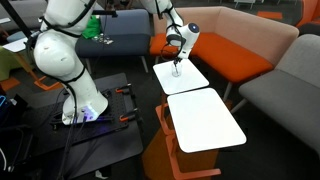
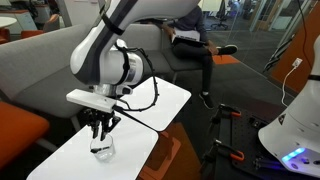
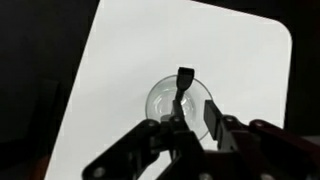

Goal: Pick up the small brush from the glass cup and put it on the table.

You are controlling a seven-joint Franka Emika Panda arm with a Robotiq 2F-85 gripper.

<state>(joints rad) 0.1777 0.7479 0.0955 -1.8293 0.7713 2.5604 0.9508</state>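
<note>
the small brush (image 3: pixel 182 84) stands in the glass cup (image 3: pixel 158 100) on the white worktop (image 3: pixel 115 60), not yet lifted. the gripper (image 2: pixel 101 128) hovers just above the cup, jaws partly closed, pinching nothing. grasping, lifting and laying down are all left.

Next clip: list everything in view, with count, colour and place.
table: 1, white, under the gripper
second tabletop: 1, white, next to the table
cup: 1, clear glass, on the table
brush: 1, dark, standing in the cup
orange sofa: 1, orange, behind the table
grey sofa: 1, grey, beside the orange sofa
person: 1, dark clothes, seated in the background
arm: 1, white
gripper: 1, black, just above the cup
</note>
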